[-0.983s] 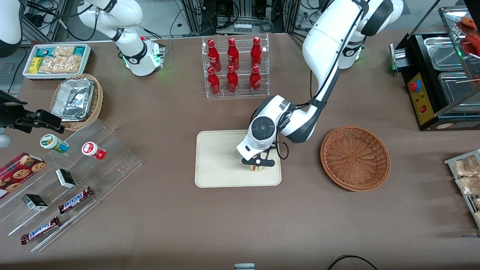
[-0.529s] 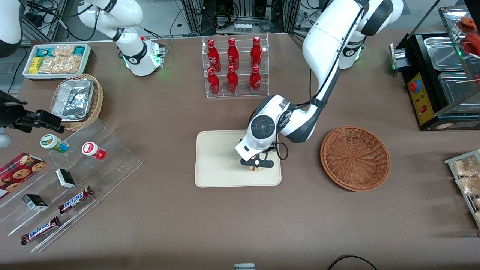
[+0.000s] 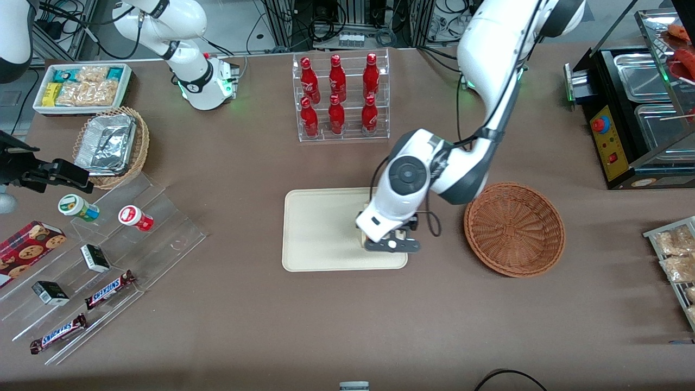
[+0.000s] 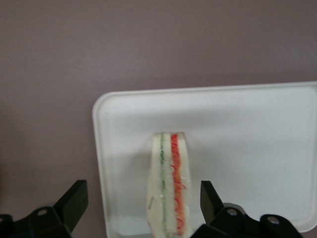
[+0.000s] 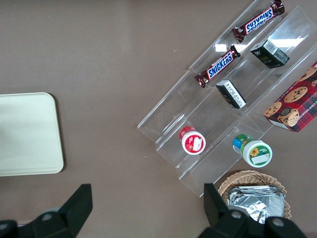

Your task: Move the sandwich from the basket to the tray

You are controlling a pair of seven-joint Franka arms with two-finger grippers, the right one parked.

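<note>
Left wrist view: sandwich [image 4: 170, 186] stands free between open tool [image 4: 143, 203] fingers.

In the front view the left arm's wrist covers nearly all of the sandwich [image 3: 363, 237], leaving only a pale sliver at its 9 o'clock side, and hides the tray [image 3: 320, 231] corner nearest the basket. The gripper [image 3: 392, 245] shows there only as a dark bar, its fingertips too small to separate. In the left wrist view the sandwich [image 4: 169, 191] is cut off by the picture's edge at its 6 o'clock end, the tray [image 4: 247, 129] runs out of the picture on two sides, and the gripper [image 4: 143, 210] fingers [image 4: 74, 201] stand wide apart with their bases cropped.
</note>
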